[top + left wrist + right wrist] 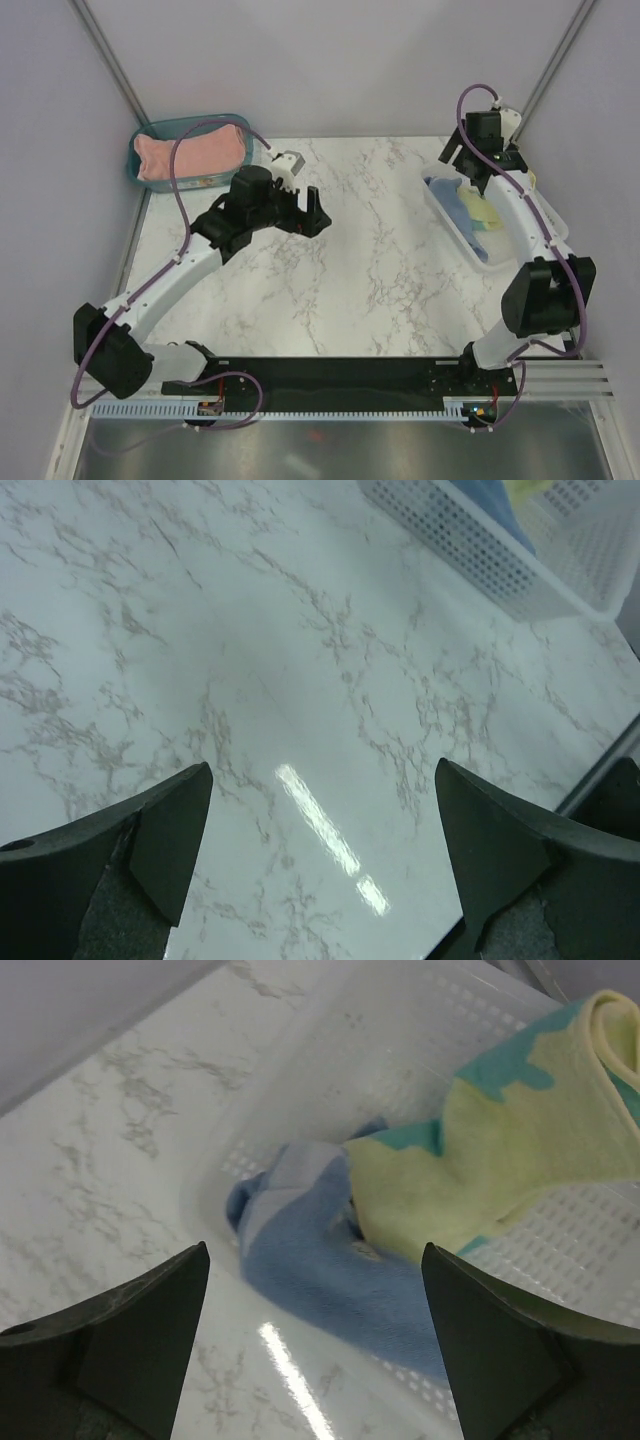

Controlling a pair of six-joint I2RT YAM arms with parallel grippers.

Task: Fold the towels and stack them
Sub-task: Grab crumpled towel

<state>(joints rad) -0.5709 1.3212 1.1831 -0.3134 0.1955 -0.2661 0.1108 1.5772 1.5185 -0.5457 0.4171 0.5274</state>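
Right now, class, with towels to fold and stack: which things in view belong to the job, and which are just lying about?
Job: pink towel, yellow towel, blue towel.
Lying about: teal bin, holding the pink towel; white basket, holding the other two.

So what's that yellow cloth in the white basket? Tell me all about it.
The yellow towel is soft, fuzzy cloth, pale yellow with teal patches. It lies crumpled, one edge rolled over, inside the white perforated basket, partly draped over the light blue towel. The right gripper hovers open above it, not touching.
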